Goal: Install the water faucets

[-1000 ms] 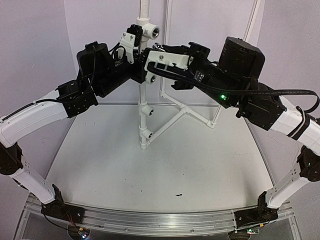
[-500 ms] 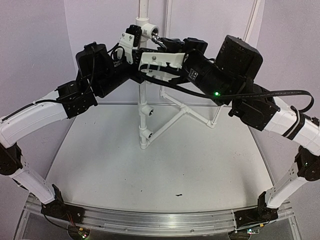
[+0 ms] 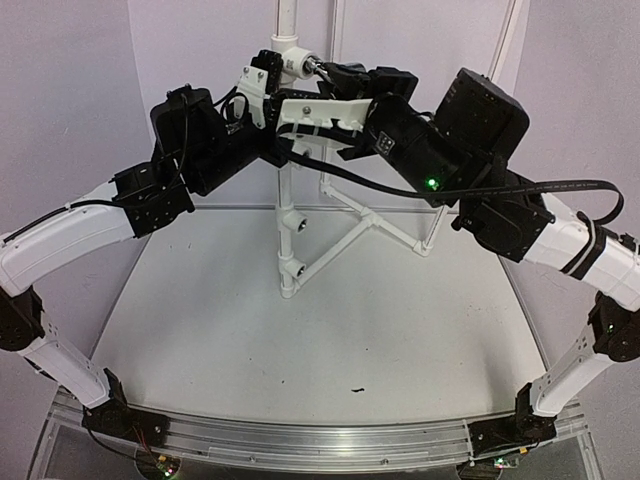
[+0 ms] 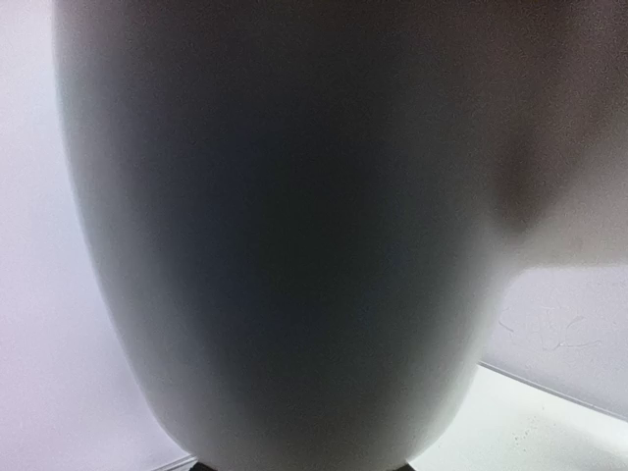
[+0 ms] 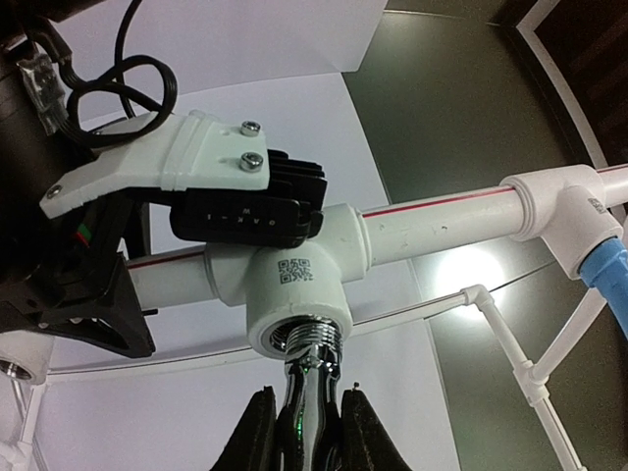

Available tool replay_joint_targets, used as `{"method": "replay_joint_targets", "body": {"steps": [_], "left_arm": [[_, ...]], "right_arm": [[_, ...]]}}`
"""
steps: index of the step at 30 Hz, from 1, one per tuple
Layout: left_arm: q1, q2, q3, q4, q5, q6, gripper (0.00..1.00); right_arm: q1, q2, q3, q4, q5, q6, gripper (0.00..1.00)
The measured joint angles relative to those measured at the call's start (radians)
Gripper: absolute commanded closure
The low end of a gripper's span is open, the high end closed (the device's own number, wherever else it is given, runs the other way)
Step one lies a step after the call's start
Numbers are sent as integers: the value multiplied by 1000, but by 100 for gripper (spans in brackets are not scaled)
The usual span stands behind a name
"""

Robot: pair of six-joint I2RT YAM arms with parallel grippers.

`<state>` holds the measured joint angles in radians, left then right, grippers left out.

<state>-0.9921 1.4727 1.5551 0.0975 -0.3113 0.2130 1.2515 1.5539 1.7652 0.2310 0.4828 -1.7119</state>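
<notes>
Right jaws clenched on the faucet [image 5: 309, 388]; threaded end nosing straight into the tee [image 5: 294, 285]; left jaws look clamped on the pipe [image 5: 432, 221].

White pipe stand [image 3: 286, 195] upright at centre of counter [image 3: 400, 330], two tee fittings [image 3: 293, 220] low on it, brace pipes [image 3: 340, 245] off toward 2 o'clock. Dark speck [image 3: 357, 389] at 6 o'clock. From my wrist: QR label [image 5: 294, 270] on top tee [image 5: 339, 257], blue fitting [image 5: 603, 270] at 3 o'clock.

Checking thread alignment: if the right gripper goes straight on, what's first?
The tee fitting, at its open port; the faucet held in the right gripper sits at that mouth, seemingly aligned.
</notes>
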Motion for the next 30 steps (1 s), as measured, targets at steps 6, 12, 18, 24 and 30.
{"method": "replay_joint_targets", "body": {"steps": [6, 12, 18, 24, 30], "left_arm": [[0, -4, -9, 9, 13, 1, 100], [1, -23, -35, 23, 45, 5, 100], [3, -34, -53, 33, 65, 13, 100], [3, -34, -57, 38, 72, 16, 100], [3, -34, -59, 42, 72, 15, 100]], "right_arm": [[0, 2, 4, -24, 0, -14, 100], [2, 20, 98, -173, -6, 22, 100], [9, 41, 217, -368, -16, 112, 100], [9, 52, 274, -455, -19, 190, 100], [9, 71, 326, -512, -17, 308, 100]]}}
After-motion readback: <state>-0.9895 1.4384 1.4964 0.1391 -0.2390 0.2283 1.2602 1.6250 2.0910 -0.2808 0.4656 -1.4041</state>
